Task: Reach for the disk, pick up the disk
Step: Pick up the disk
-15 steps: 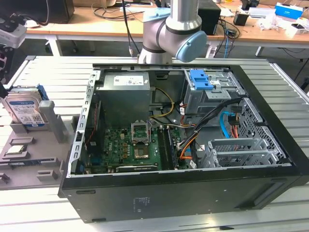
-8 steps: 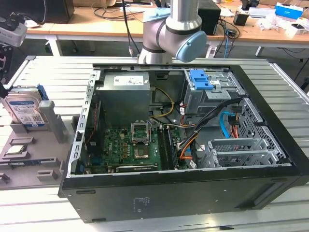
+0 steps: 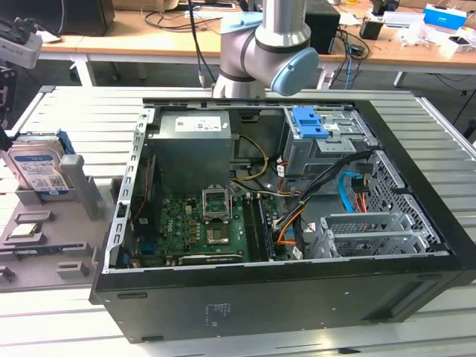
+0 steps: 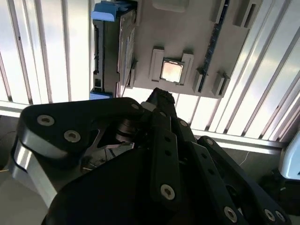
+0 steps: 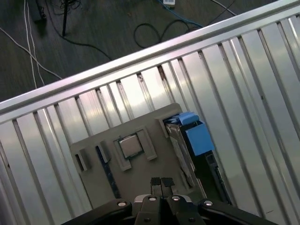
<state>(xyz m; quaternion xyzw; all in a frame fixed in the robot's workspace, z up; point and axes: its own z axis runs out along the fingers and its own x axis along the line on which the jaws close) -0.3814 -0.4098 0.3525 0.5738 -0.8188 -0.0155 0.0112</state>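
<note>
Hovering pincer (image 5: 161, 183) (closed) near disk (image 5: 193, 138) edge

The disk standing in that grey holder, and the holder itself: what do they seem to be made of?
The disk looks like bare silver metal, going by its dull sheen. It carries a white-and-blue label, probably paper or film, and blue rails that look like matte plastic. The grey holder appears to be matte plastic: even colour, no shine, blocky moulded slots.

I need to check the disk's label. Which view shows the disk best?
The exterior view: the disk stands upright, label facing the camera. Both wrist views show the disk edge-on.
</note>
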